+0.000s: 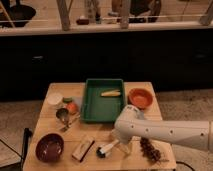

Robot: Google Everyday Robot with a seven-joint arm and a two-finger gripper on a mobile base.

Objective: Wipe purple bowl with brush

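The purple bowl [49, 147] sits upright at the front left corner of the wooden table [100, 132]. The brush [107, 149] lies on the table at front centre, its white handle pointing right and its dark bristle head toward the left. My gripper [122, 145] is at the end of the white arm [165, 133] that comes in from the right, and it is down at the handle end of the brush. The arm's wrist hides the gripper's tips.
A wooden block with a dark stripe [83, 148] lies between bowl and brush. A green tray [103, 100] with a yellow item stands at centre back, an orange bowl [139, 97] to its right. Small cups and a metal utensil [65, 107] are at left, dark grapes [150, 150] at front right.
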